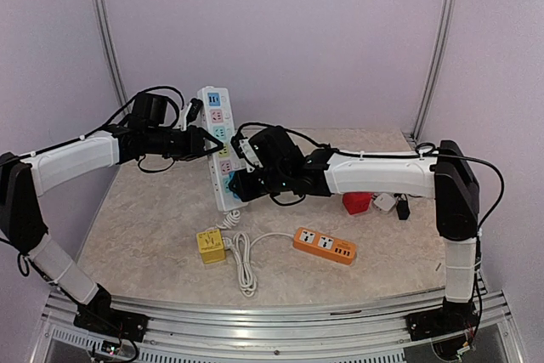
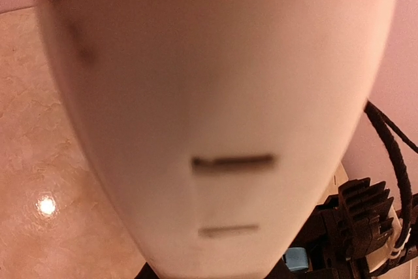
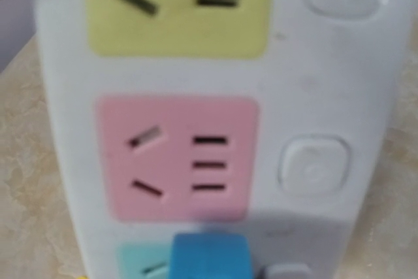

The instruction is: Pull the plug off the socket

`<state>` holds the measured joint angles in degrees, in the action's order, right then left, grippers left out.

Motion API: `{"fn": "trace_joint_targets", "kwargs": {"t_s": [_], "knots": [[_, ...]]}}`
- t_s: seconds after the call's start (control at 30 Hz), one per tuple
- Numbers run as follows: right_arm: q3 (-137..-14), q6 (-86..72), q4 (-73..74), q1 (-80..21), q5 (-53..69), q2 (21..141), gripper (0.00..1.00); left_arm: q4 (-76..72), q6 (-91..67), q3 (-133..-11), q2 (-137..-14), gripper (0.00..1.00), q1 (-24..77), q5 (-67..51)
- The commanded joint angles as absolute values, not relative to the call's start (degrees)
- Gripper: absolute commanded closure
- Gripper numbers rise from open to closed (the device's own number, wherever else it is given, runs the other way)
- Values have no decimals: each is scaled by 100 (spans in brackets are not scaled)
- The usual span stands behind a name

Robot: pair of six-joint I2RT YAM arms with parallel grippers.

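**Soft, even light; wrist views blurred**

The overhead view is evenly lit, and only faint shadows are cast. Directly ahead of the left gripper (image 1: 206,144), the white power strip (image 2: 215,96) is rendered wholly out of focus, and a glare spot is seen on the table (image 2: 39,161) beside it. Nearest the right gripper (image 1: 240,183), the blue plug (image 3: 210,256) is blurred and shadowed.

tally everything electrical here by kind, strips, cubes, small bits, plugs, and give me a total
power strips: 2, the white power strip and the orange power strip
cubes: 2, the yellow cube and the red cube
small pieces beside the red cube: 2, the white piece and the black piece
plugs in a socket: 1, the blue plug
total: 7
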<state>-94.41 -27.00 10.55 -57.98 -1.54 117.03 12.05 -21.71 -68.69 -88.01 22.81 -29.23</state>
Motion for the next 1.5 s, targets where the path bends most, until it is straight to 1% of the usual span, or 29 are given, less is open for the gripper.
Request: {"fn": "trace_joint_targets", "kwargs": {"t_s": [0.0,0.13,0.23,0.43,0.57,0.73,0.93,1.07,1.17,1.47], "knots": [[-9136,-2864,658,-5647,112,11637,86,878,-2074,-6855,-8562,100,2250,-3265],[-8780,-2979,311,-5496,432,11493,100,719,-2074,-6801,-8544,100,2243,-3506],[-8490,-2993,35,-5444,510,11338,100,570,-2083,-6755,-8513,100,2227,-3686],[-7772,-3115,-1067,-5277,1208,11039,100,145,-2235,-6632,-8517,100,2151,-4261],[-7732,-3045,-1035,-5278,1094,11006,100,87,-2258,-6609,-8508,100,2151,-4307],[-7852,-3013,-726,-5292,750,11038,100,124,-2297,-6609,-8523,100,2152,-4213],[-8275,-2809,-60,-5467,55,11208,100,197,-2363,-6609,-8556,100,2150,-4063],[-8741,-2653,688,-5649,-918,11376,100,282,-2365,-6615,-8567,100,2147,-3909],[-9102,-2629,1175,-5736,-1434,11523,100,320,-2362,-6618,-8564,100,2150,-3835],[-9490,-2648,1716,-5775,-1975,11707,100,360,-2365,-6627,-8569,100,2149,-3779]]}}
